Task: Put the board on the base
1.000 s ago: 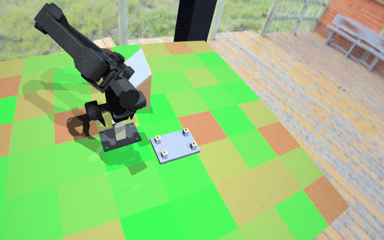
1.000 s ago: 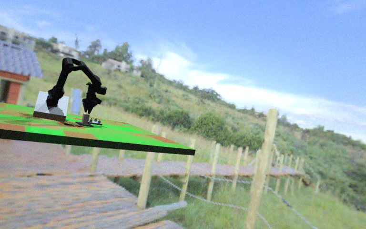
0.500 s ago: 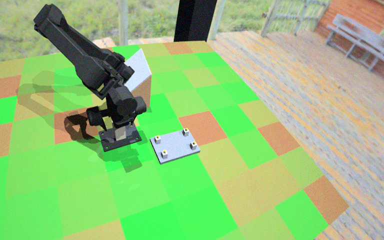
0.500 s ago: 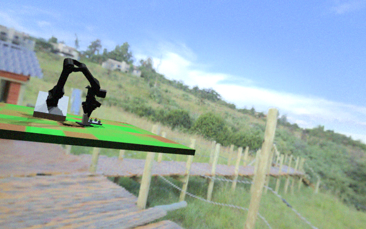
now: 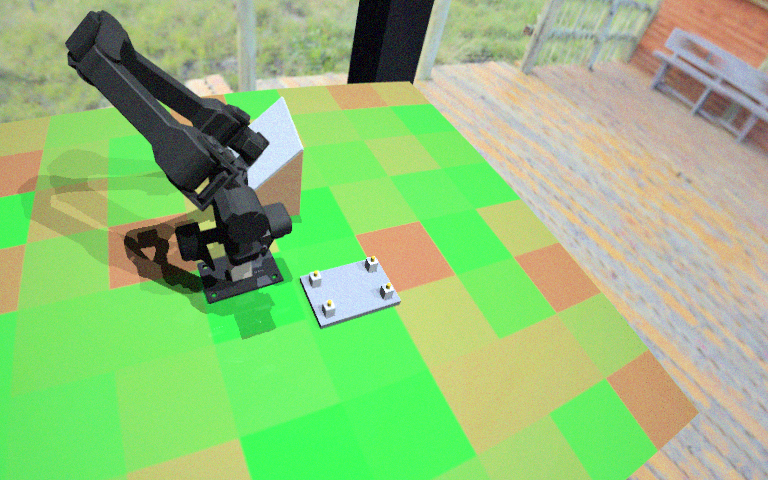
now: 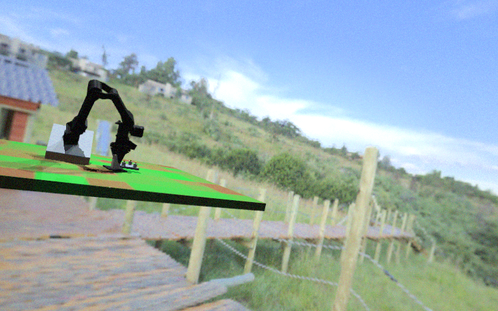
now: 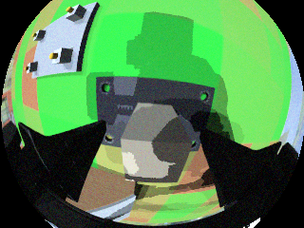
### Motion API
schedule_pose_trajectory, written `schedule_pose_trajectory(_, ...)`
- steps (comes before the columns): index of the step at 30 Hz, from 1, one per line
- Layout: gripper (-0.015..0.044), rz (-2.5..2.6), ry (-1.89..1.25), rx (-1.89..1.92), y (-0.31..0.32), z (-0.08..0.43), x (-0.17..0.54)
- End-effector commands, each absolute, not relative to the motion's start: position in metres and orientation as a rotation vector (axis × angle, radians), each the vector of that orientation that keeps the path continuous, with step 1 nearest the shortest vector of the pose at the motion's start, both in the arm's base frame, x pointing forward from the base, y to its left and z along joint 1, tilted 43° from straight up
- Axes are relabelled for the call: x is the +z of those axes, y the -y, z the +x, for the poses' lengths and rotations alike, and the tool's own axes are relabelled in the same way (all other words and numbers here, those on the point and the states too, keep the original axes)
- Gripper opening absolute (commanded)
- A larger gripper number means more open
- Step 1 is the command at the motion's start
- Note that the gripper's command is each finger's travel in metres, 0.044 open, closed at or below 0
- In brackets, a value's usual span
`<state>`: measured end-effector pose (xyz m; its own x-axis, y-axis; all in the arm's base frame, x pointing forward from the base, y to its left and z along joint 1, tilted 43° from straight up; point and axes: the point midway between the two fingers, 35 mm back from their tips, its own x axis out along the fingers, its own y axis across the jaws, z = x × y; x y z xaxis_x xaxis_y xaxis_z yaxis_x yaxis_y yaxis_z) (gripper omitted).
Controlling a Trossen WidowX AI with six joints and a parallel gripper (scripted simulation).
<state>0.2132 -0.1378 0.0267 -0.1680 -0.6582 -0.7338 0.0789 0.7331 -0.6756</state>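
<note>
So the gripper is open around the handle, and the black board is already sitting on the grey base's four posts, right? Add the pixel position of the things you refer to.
Not quite: the black board (image 5: 226, 291) (image 7: 128, 85) lies on the table beside the grey base (image 5: 353, 288) (image 7: 62, 38), as the top view shows. The gripper (image 7: 155, 129) is indeed open around the handle (image 7: 147, 123).
</note>
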Motion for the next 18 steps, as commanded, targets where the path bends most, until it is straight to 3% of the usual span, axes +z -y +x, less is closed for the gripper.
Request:
schedule_pose_trajectory(1, 0.0440, -0.483, -1.632, -0.696, 0.1426, 0.2086, 0.0204)
schedule_pose_trajectory(4, 0.0440, -0.483, -1.632, -0.697, 0.1440, 0.2079, 0.0190)
schedule_pose_trajectory(15, 0.0151, -0.483, -1.632, -0.697, 0.1440, 0.2079, 0.0190)
schedule_pose_trajectory(18, 0.0131, -0.483, -1.632, -0.697, 0.1440, 0.2079, 0.0190)
